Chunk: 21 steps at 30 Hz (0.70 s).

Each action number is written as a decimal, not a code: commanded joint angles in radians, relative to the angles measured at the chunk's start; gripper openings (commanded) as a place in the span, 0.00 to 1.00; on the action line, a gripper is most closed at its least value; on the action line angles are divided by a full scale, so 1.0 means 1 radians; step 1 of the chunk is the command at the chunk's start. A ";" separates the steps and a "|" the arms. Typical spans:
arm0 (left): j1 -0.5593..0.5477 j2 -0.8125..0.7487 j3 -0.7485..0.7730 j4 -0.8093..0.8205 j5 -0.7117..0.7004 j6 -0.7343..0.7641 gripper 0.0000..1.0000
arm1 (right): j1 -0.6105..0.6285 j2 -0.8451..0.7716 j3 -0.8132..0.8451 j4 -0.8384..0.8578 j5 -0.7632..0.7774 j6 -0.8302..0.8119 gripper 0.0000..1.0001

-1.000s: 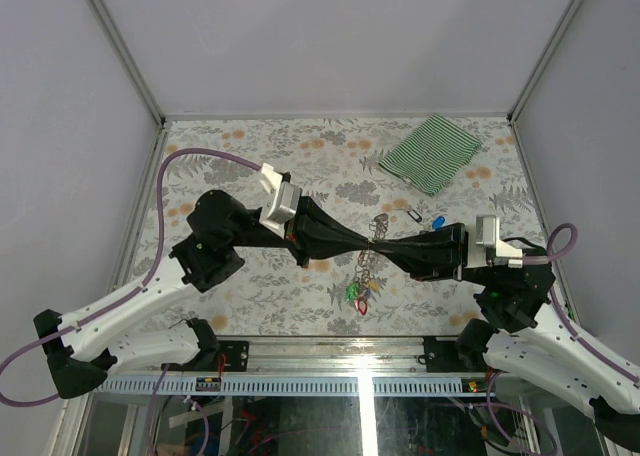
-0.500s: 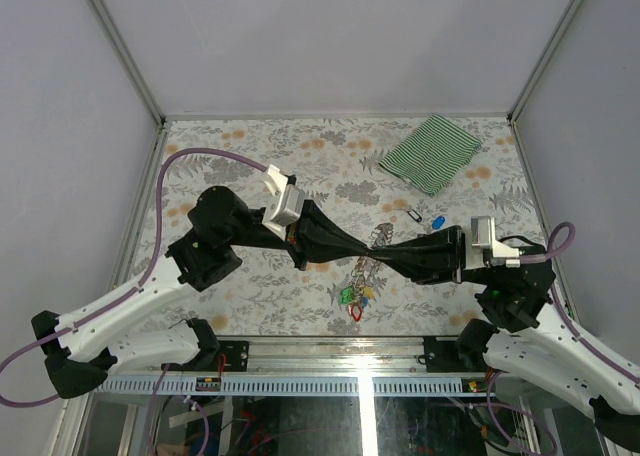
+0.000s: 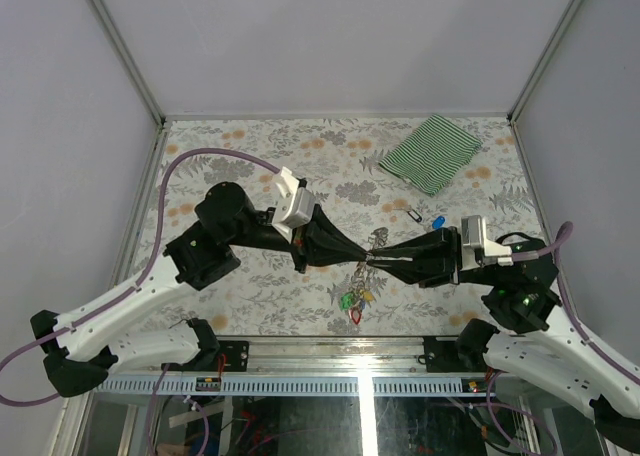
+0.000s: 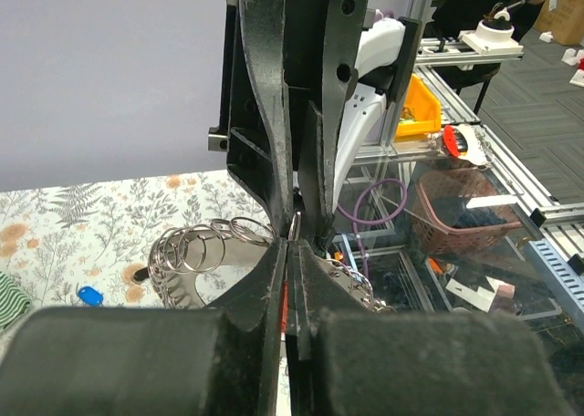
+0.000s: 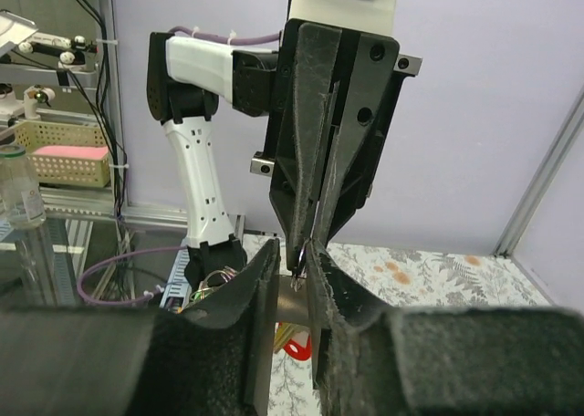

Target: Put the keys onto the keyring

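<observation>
Where left gripper (image 3: pixel 362 256) pinches, keyring (image 4: pixel 196 254) hangs (keys (image 3: pixel 356 298) below).

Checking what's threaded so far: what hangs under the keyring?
A bunch of keys with green, yellow and red tags dangles below the keyring. The left gripper and right gripper hide where they attach.

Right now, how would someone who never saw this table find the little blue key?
Find the green striped cloth at the table's far right corner. Just nearer the right arm, two tiny keys lie loose on the flowery top. The blue key is the right one; the other key is dark.
</observation>
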 commanded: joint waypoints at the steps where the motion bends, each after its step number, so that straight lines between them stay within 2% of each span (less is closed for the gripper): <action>1: -0.004 0.014 0.054 -0.094 -0.021 0.054 0.00 | 0.000 -0.025 0.097 -0.050 -0.023 -0.043 0.26; 5: -0.003 0.041 0.124 -0.234 -0.026 0.097 0.00 | 0.002 -0.034 0.141 -0.175 -0.017 -0.083 0.32; 11: -0.003 0.077 0.204 -0.410 -0.047 0.157 0.00 | 0.001 -0.016 0.245 -0.450 0.038 -0.142 0.35; 16: -0.003 0.116 0.287 -0.584 -0.072 0.228 0.00 | 0.001 0.059 0.406 -0.728 0.073 -0.176 0.39; 21: -0.004 0.157 0.389 -0.762 -0.126 0.302 0.00 | 0.001 0.155 0.496 -0.898 0.112 -0.160 0.40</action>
